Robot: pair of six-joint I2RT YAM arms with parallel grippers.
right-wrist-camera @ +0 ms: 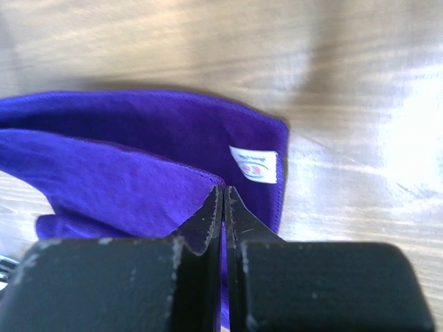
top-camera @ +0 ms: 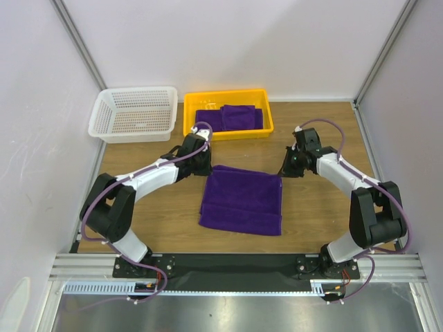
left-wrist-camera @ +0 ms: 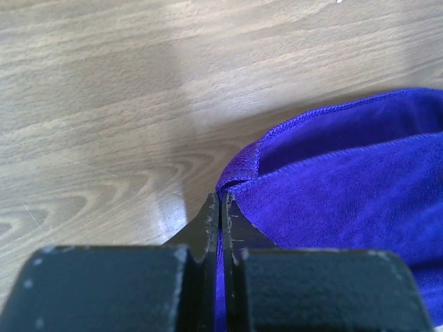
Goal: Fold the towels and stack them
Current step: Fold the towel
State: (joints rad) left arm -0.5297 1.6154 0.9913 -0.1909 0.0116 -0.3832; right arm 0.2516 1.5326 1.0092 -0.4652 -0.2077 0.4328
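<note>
A deep purple towel (top-camera: 241,200) lies on the wooden table between the arms, doubled over with two layers showing at its far edge. My left gripper (top-camera: 206,166) is shut on the towel's far left corner; in the left wrist view the gripper (left-wrist-camera: 220,200) has purple cloth (left-wrist-camera: 346,180) pinched between its fingers. My right gripper (top-camera: 284,171) is shut on the far right corner. The right wrist view shows this gripper (right-wrist-camera: 223,190) clamping the upper layer of the towel (right-wrist-camera: 138,159), next to a white label (right-wrist-camera: 254,164). More purple towels (top-camera: 235,117) lie in the yellow tray (top-camera: 225,94).
A white plastic basket (top-camera: 135,114) stands at the back left beside the yellow tray. White walls and metal posts close in the table on the left, back and right. Bare wood shows around the towel.
</note>
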